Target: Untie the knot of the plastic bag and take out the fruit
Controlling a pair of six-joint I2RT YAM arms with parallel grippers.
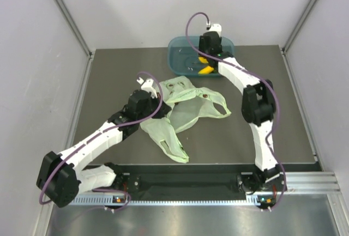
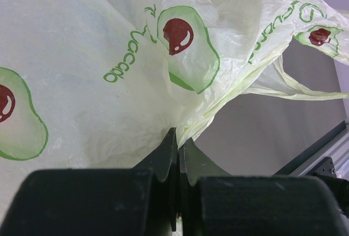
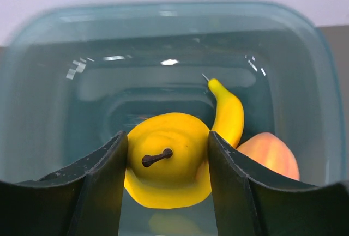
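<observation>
Your R gripper (image 3: 167, 138) sits abt half open, both fingers (image 3: 103, 181) pressed on the yellow round fruit (image 3: 169, 184). It hangs over the teal tub (image 3: 163, 15) at 12 o'clock on the tabletop (image 1: 272, 132). Reads as a drop-off: the banana (image 3: 230, 113) and peach (image 3: 272, 157) lie in the tub already, at that fruit's 1 and 3 o'clock.

Your L gripper (image 2: 178, 140) is shut tight, w/ film of the plastic bag (image 1: 188, 110) seemingly nipped at the tips. Prob. it's holding the bag up while the other arm ferries. The bag is held up over mid-tabletop, L gripper at its 9 o'clock edge.

Views:
- **Top cam:** gives the layout, but the R arm hides part of the tub; of the fruit, only yellow bits show.
- **R wrist cam:** shows the grip and the tub contents, nothing of the bag.
- **L wrist cam:** shows the avocado print (image 2: 188, 48) up close and a handle strip (image 2: 305, 91) trailing loose at 3 o'clock.

No tied knot visible in any view. Can't tell if fruit is left inside the bag.
</observation>
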